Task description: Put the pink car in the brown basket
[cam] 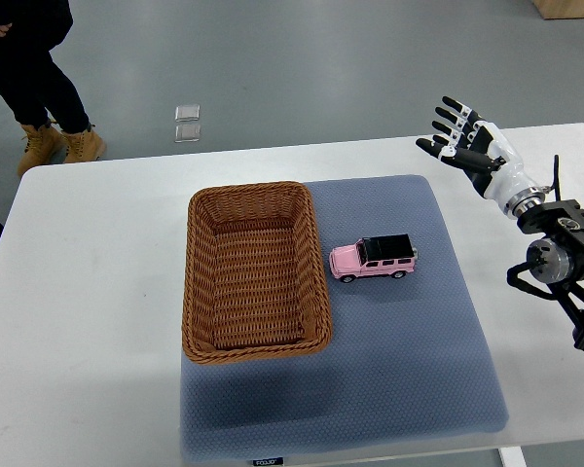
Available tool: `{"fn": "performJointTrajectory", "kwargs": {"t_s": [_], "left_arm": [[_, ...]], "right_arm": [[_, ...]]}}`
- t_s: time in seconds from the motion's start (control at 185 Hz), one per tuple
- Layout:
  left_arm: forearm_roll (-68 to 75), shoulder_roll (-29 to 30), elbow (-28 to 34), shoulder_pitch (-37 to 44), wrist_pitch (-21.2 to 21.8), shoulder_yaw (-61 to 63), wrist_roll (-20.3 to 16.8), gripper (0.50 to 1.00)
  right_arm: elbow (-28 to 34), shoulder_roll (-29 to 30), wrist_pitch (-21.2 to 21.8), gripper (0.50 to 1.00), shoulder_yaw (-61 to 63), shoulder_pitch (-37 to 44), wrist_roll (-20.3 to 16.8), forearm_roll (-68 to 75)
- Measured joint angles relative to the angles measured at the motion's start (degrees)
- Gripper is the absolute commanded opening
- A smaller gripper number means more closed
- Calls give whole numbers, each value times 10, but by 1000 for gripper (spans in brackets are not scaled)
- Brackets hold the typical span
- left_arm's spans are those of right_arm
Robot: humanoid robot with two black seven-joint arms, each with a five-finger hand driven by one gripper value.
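Pink car (374, 259) on blue mat (409, 370), just right of brown basket (255, 272); right robot hand (463, 138) upper right, fingers spread, empty.

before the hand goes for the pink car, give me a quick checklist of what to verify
1. Pink toy car with black roof upright on its wheels on the blue-grey mat: ok.
2. Car free of contact, small gap to the brown woven wicker basket: ok.
3. Basket holds nothing: ok.
4. Right hand open, fingers spread, holding nothing: ok.
5. Path from hand to car free of objects: ok.
6. Person's legs and tan boots beyond the white table, away from the work: ok.
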Motion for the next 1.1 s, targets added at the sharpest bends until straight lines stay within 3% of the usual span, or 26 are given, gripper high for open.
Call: {"fn": "performJointTrajectory", "kwargs": {"t_s": [0.628,1.1], "left_arm": [[0,0,1,2,1,0,0,1000],[1,0,1,2,1,-1,1,1000]], "right_arm": [[142,-128,-1,926,-241,28,44,-341],[145,-150,-4,924,-276,40,37,-462]]}}
